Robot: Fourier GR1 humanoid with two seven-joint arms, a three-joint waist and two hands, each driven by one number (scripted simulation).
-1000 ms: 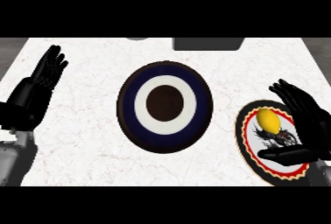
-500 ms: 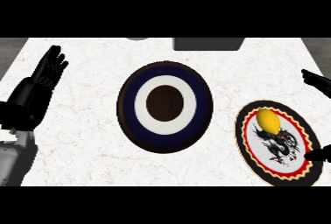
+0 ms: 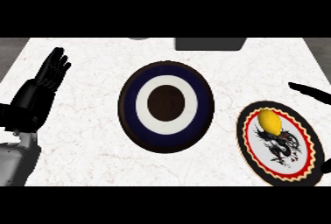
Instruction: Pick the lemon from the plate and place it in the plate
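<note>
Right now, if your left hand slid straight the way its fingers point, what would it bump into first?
Probably nothing. My left hand rests open at the counter's left, fingers pointing up-right toward the far edge. That line passes left of the blue ringed plate over bare counter, though height is unclear.

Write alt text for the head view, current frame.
A yellow lemon sits on the upper part of a red-rimmed dragon plate at the counter's right, with only part of the right hand showing at the right edge, not touching it. A dark blue ringed plate lies in the middle, and the left hand rests open at the left.
</note>
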